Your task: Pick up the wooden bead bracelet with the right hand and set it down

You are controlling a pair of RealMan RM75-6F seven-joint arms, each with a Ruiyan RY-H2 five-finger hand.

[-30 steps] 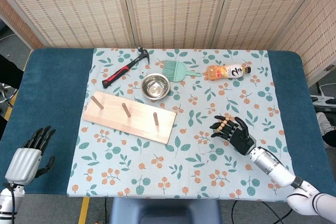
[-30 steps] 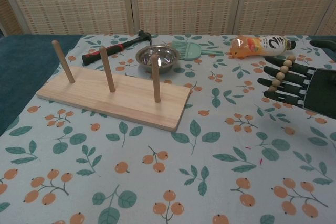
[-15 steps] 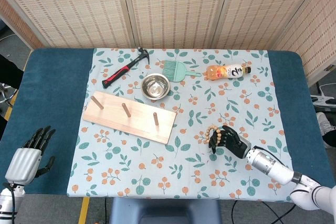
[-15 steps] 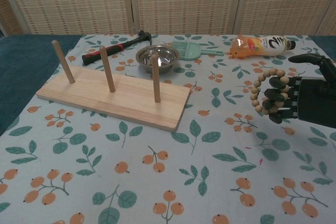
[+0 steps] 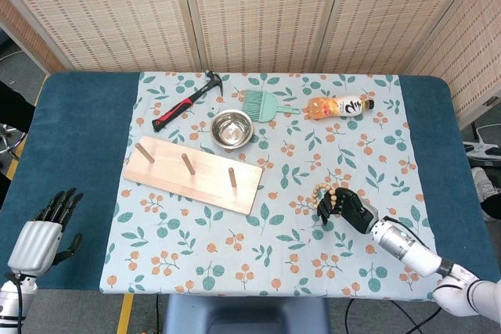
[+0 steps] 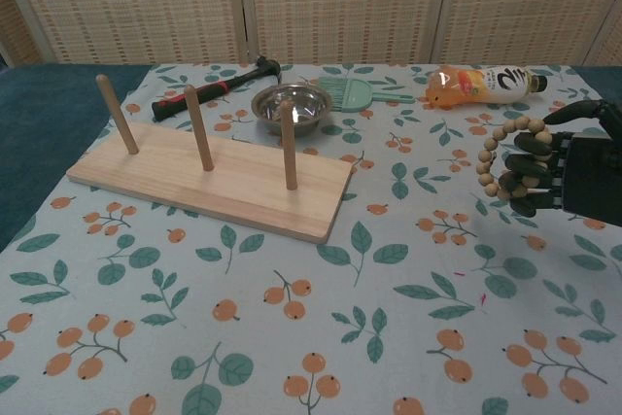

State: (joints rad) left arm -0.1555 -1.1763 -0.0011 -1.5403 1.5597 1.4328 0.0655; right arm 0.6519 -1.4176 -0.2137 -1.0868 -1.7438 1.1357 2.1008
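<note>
The right hand [image 6: 559,174] had its fingers curled through the bracelet [image 6: 498,156], holding the bead loop clear of the floral cloth [image 6: 292,318], right of the peg board [image 6: 209,187] and in front of the bottle [image 6: 483,84]. The left hand [image 5: 43,231] rested at the table's [image 5: 74,154] near-left corner, fingers apart, holding nothing.

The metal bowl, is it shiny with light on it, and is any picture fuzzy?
Head view: the metal bowl shows bright glare inside, and everything looks sharp. Chest view: the bowl glints too, and the right robot hand with the bead bracelet looks clear, not fuzzy.
</note>
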